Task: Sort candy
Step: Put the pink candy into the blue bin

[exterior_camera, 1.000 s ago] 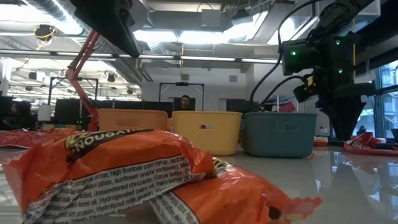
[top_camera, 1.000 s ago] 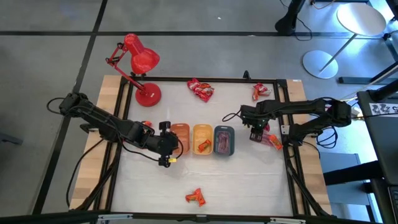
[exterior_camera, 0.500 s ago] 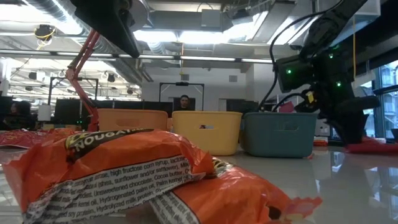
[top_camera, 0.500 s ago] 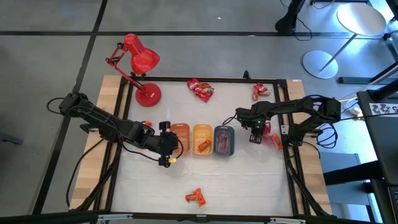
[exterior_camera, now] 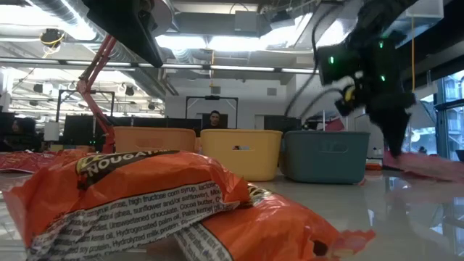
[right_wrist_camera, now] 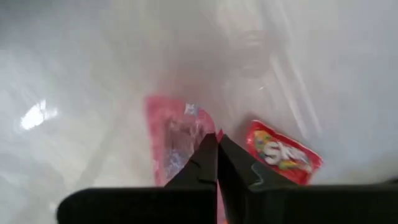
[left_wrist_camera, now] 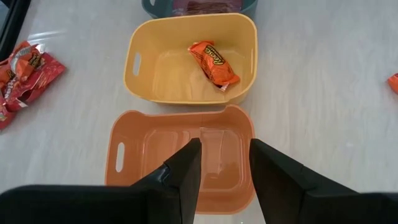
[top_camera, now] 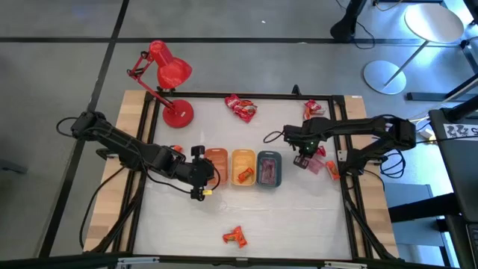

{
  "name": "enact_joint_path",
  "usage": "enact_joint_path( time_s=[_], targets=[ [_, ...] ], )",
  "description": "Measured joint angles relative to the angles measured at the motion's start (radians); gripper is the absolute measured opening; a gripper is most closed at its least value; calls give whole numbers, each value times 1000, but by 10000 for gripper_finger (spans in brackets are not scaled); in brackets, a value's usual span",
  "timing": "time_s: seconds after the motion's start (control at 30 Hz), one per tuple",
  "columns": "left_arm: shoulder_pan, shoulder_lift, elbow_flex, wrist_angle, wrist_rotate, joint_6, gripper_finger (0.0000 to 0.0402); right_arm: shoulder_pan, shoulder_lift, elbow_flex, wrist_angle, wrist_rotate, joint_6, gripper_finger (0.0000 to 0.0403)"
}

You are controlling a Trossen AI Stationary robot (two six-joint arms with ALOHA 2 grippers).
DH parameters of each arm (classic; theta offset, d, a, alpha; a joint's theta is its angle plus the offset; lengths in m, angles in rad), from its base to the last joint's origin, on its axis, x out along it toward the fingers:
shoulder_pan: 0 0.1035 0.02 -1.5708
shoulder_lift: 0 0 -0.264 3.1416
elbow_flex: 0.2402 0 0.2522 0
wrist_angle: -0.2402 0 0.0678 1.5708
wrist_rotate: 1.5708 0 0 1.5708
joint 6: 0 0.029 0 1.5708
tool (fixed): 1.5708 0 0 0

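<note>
Right tool pinches a pink candy for sorting

Near edge: two orange-red candies [top_camera: 234, 237] lie on the worktop [top_camera: 299, 217]. Mid: three trays; orange tray [left_wrist_camera: 180, 155] empty, yellow tray [left_wrist_camera: 191, 59] holding one, grey tray [top_camera: 269, 168]. Left tool [left_wrist_camera: 224, 171] hovers part-open, empty. Right tool [right_wrist_camera: 217, 163] is closed on the pink candy [right_wrist_camera: 177, 140]; next, probably carry it to the matching tray.

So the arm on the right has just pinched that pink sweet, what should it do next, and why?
Probably lift a little and carry it toward the grey tray. The right tool is shut on the pink candy, with a red candy lying beside it, and the grey tray already seems to hold dark pinkish wrappers. The left tool waits open over the orange tray.
</note>
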Motion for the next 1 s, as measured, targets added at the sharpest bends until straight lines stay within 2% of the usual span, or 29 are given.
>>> enact_joint_path(
  time_s=[0.27, 0.53, 0.67, 0.8, 0.9, 1.0],
  targets=[
    [0, 0, 0, 0, 0, 1, 127, 164, -96, 161, -88, 53, 327, 1],
    [0, 0, 0, 5, 0, 18, 127, 384, -151, 284, -89, 262, 621, 0],
    [0, 0, 0, 5, 0, 18, 127, 491, -153, 325, -29, 369, 704, 0],
    [0, 0, 0, 5, 0, 15, 127, 580, -153, 330, 120, 467, 718, 0],
    [0, 0, 0, 8, 0, 15, 127, 627, -140, 331, 218, 513, 710, 0],
    [0, 0, 0, 8, 0, 15, 127, 641, -126, 308, 271, 514, 685, 0]
  ],
)
